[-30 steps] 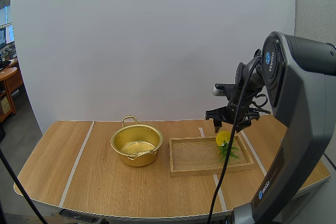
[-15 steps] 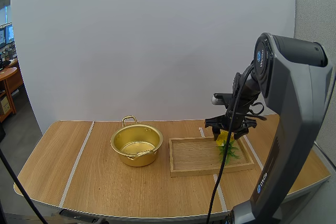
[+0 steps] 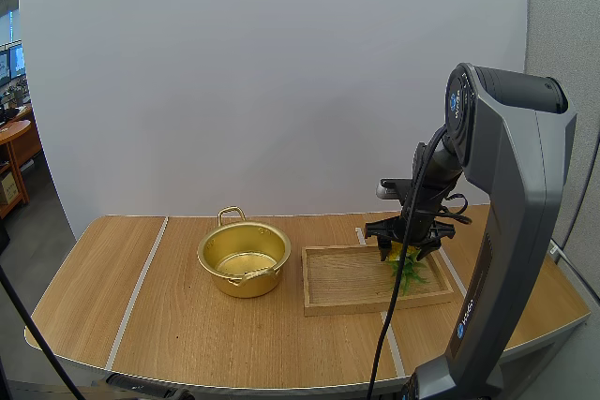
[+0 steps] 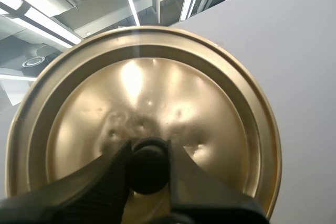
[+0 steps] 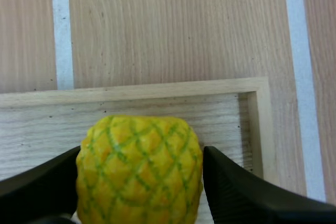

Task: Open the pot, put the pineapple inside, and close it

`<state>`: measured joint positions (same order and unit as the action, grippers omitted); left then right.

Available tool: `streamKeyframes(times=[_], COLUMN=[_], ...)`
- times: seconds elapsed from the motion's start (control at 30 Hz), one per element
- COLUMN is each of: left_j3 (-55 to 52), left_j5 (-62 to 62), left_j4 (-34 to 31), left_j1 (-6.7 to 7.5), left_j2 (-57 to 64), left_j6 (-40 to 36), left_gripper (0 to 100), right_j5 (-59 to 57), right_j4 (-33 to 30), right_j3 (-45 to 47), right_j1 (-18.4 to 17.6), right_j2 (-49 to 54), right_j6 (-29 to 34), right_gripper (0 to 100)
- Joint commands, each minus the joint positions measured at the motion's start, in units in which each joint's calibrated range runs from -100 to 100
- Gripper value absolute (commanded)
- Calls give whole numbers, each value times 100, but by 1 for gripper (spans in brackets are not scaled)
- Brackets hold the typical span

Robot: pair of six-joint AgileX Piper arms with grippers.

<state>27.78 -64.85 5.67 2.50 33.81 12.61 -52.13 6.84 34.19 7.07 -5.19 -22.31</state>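
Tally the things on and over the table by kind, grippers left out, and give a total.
pot: 1
lid: 1
pineapple: 1
tray: 1
Total: 4

High camera: behind arms, looking down over light wooden tabletop. Right wrist: close above rectangular wooden tray, shared with high. Left wrist: tight against round golden metal lid.

Right hand straddling pineapple, on wooden tray
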Motion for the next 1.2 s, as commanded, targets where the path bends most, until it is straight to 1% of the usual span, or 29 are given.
streamKeyframes(times=[0.0,0.07,0.13,0.17,0.37,0.5,0.63,0.87,1.0,1.17], left_j3=[37,37,37,37,37,37,37,37,37,37], left_j5=[204,204,204,204,204,204,204,204,204,204], left_j4=[-63,-63,-63,-63,-63,-63,-63,-63,-63,-63], left_j1=[15,15,15,15,15,15,15,15,15,15], left_j2=[31,31,31,31,31,31,31,31,31,31], left_j6=[-58,-58,-58,-58,-58,-58,-58,-58,-58,-58], left_gripper=[0,0,0,0,0,0,0,0,0,0], right_j5=[81,48,48,48,11,-125,-391,-1276,-1486,-1506], right_j4=[-4,-4,-4,-4,-4,-4,73,810,871,871], right_j3=[-44,-44,-44,-44,-44,-44,-44,-44,-44,-44], right_j1=[23,23,23,23,23,23,23,8,-196,-650], right_j2=[10,10,10,10,39,278,986,2530,3273,3812], right_j6=[-1,-12,-35,-35,-35,-35,-178,-936,-1129,-1195], right_gripper=[95,57,15,0,0,0,0,0,0,0])
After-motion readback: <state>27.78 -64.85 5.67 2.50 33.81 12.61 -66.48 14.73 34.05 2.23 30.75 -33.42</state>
